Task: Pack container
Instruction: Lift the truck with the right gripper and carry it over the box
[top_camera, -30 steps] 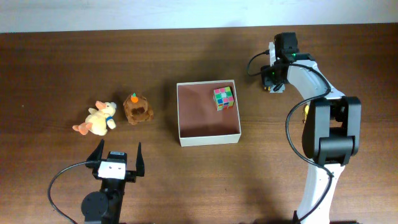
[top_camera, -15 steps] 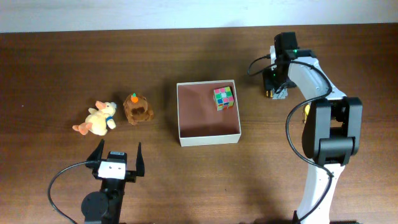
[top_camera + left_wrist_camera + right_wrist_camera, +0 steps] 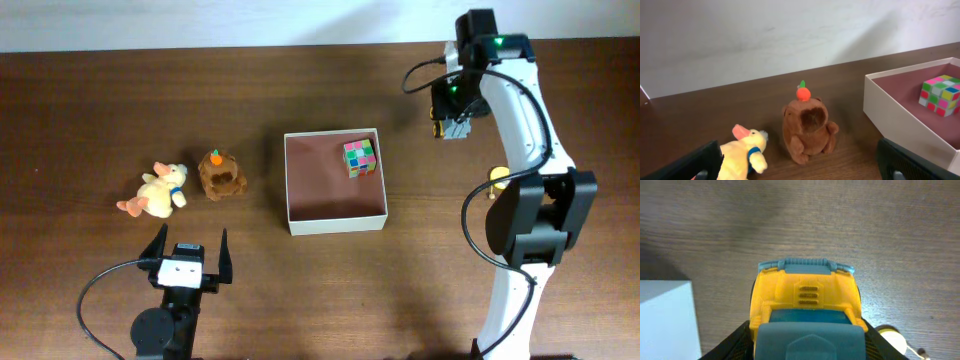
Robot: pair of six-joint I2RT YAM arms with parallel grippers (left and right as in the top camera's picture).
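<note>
The container (image 3: 335, 216) is a shallow white-walled box with a pinkish-brown floor at the table's middle, and a colourful puzzle cube (image 3: 359, 157) lies in its far right corner. Right of the box, my right gripper (image 3: 452, 122) points down. In the right wrist view it (image 3: 807, 335) is shut on a yellow and blue toy truck (image 3: 805, 295), with black fingers (image 3: 737, 340) against both sides. A yellow duck plush (image 3: 158, 191) and a brown plush with an orange top (image 3: 221, 176) lie left of the box. My left gripper (image 3: 188, 245) rests open near the front edge, nothing in it.
A small pale yellow round object (image 3: 497, 177) lies on the table beside the right arm's lower link, also seen as a disc (image 3: 890, 337) by the truck. The container's white corner (image 3: 665, 320) shows left of the truck. The wall runs along the table's far edge.
The right gripper's jaws have narrowed round the toy truck, and the right arm has swung slightly right and toward the far edge. The left arm and the plush toys have not moved.
</note>
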